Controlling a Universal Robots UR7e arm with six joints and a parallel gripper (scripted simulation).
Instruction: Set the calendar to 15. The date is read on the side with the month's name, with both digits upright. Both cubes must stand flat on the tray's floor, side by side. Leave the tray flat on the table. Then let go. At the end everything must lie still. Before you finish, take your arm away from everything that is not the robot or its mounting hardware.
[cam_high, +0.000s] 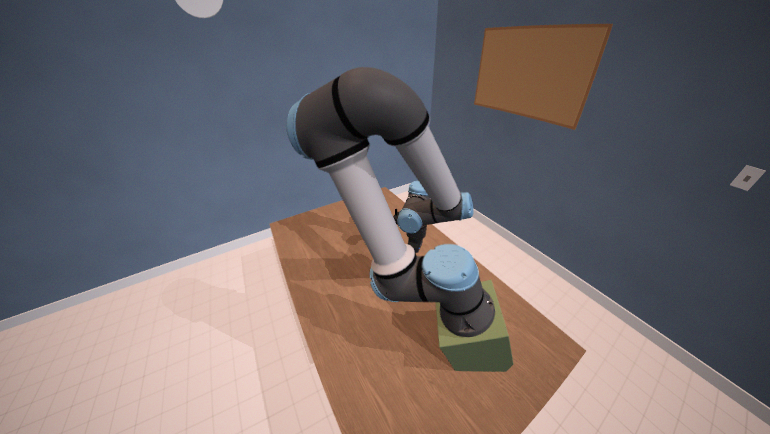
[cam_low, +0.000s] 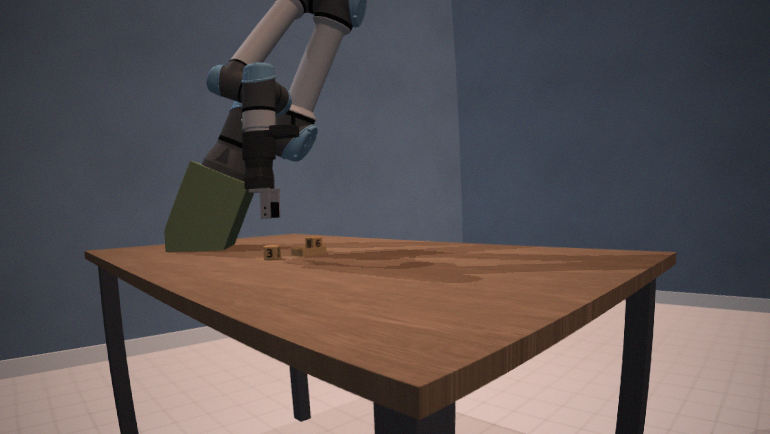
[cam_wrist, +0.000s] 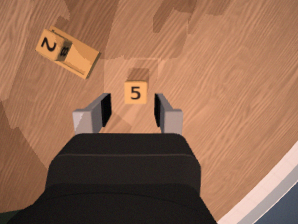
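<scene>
On table (cam_low: 485, 301): two cubes, one tray (cam_wrist: 79, 60).

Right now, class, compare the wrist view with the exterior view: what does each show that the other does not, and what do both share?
Only the wrist view shows the loose cube's top face, a 5, framed between the open gripper's fingers, and a 2 on top of the cube in the tray.

Only the exterior view shows the gripper hanging well above the table, the cube's side face reading 3, a 6 on the tray's cube, and the green pedestal.

Both show one cube outside the tray, on the wooden table, and nothing held.
</scene>
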